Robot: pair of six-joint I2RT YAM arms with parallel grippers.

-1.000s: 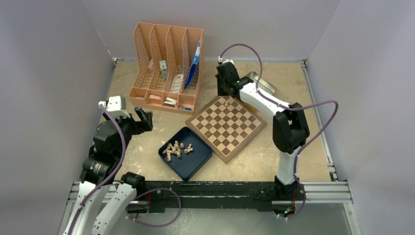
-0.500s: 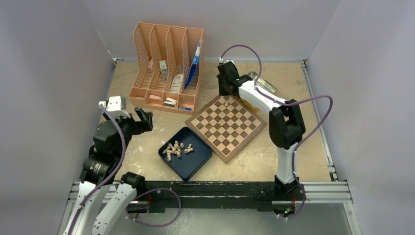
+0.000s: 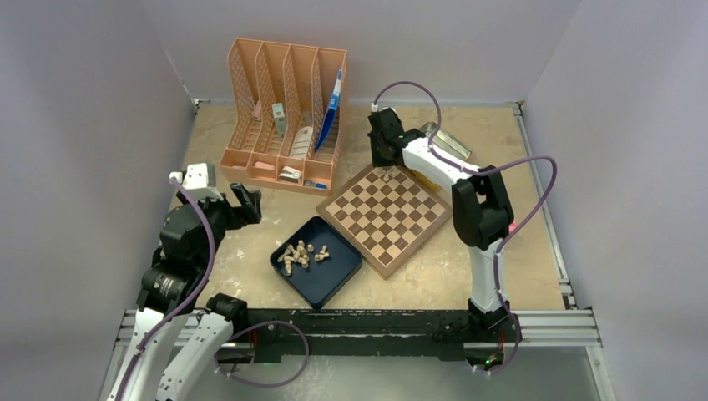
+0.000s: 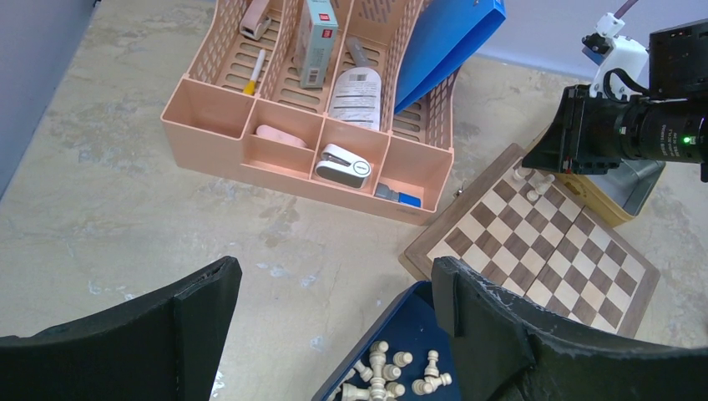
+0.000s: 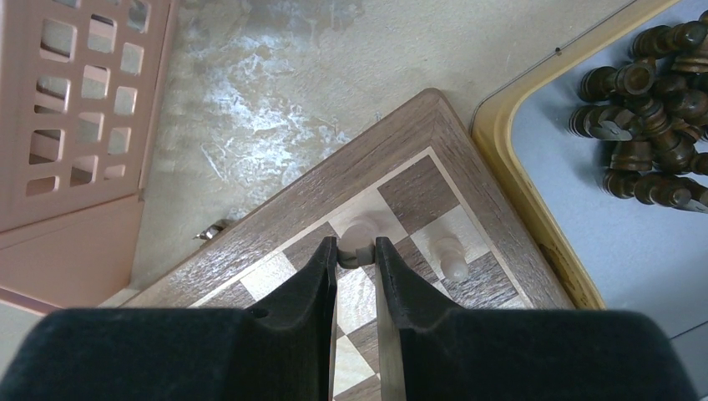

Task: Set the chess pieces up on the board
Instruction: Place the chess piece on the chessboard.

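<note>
Right gripper [image 5: 356, 249] nearly shut on a pale chess piece [image 5: 364, 230] at the board's [image 3: 386, 213] far corner, one neighbour [image 5: 452, 256] placed; most pieces [image 3: 300, 253] lie unplaced in the blue tray [image 3: 338, 276]; left gripper [image 4: 330, 288] wide open, empty.

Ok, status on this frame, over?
Right gripper shut on a pale piece at the far corner of the board. Left gripper open, hovering apart from the blue tray. Loose pieces in that tray. Nothing blocking.
</note>
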